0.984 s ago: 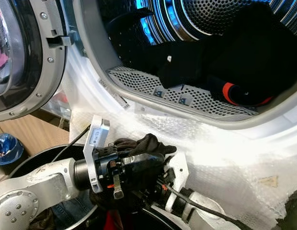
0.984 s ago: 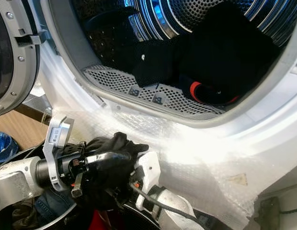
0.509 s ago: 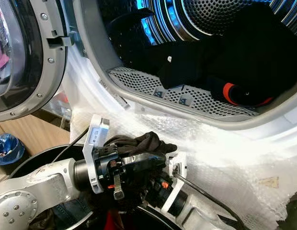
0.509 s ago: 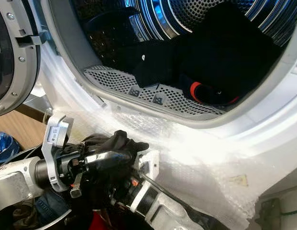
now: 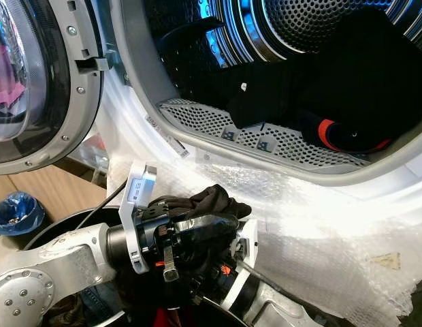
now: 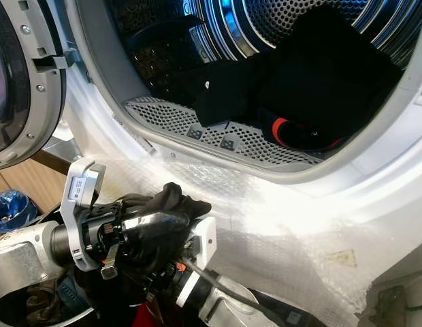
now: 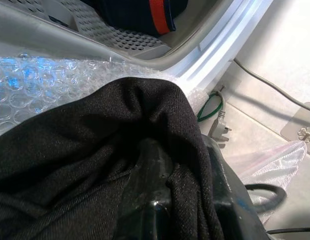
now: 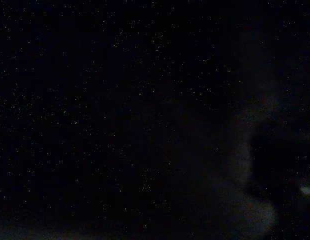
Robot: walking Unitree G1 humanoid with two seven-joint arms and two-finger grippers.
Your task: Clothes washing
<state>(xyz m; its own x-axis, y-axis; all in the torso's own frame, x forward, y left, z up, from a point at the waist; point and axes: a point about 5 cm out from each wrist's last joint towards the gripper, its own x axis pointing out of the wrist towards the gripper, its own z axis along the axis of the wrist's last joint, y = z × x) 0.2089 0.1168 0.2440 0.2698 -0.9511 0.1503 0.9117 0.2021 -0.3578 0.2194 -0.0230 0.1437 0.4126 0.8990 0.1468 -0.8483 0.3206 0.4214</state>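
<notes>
While clamped on a black garment [image 5: 209,202], left hand [image 5: 197,228] below washer drum [image 5: 279,27], no legible writing, right hand's state unclear.

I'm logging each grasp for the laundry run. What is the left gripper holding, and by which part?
The left gripper holds a dark garment by a bunched fold.

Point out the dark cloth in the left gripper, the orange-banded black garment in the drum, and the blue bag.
dark cloth [image 5: 214,199], left eye view, bunched top fold
orange-banded black garment [image 5: 328,131], left eye view, orange band
blue bag [image 5: 17,212], left eye view, crumpled top
</notes>
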